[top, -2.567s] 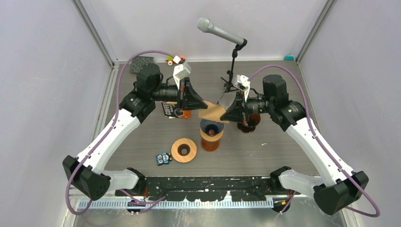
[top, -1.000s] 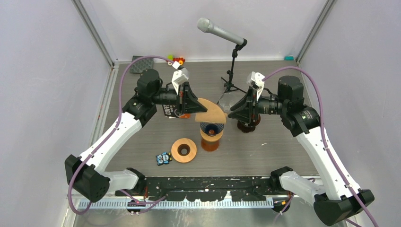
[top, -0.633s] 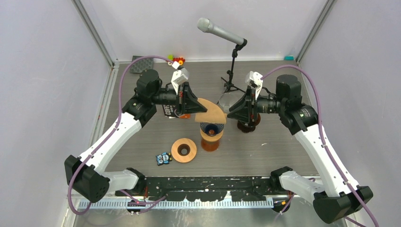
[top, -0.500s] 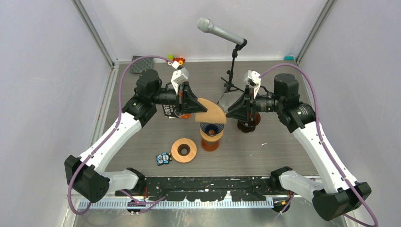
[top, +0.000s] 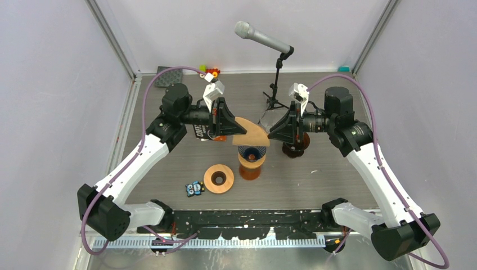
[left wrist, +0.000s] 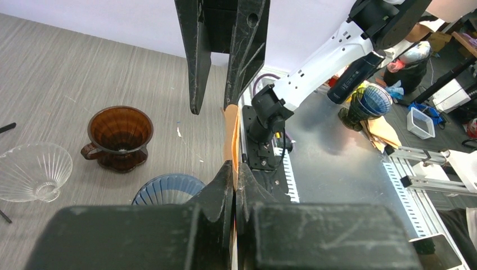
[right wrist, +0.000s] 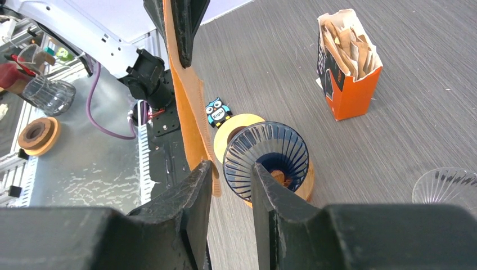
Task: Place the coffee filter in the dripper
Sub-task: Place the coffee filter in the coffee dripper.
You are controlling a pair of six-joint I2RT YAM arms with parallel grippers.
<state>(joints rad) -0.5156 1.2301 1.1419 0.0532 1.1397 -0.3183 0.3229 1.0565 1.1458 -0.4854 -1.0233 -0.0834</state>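
Folded brown paper coffee filter hangs flat above the blue ribbed dripper on its wooden stand, not yet seated. Likely step: spread the filter into a cone. Best done w/ the right gripper nipping only the free edge opp. the left's hold, easing the plies apart, then lowering straight into the dripper w/o creasing. Left gripper: jaws clamped on the filter, seen edge-on. Right: jaws parted a narrow gap, gripping nothing; filter's edge sits just beside one finger, and contact can't be told.
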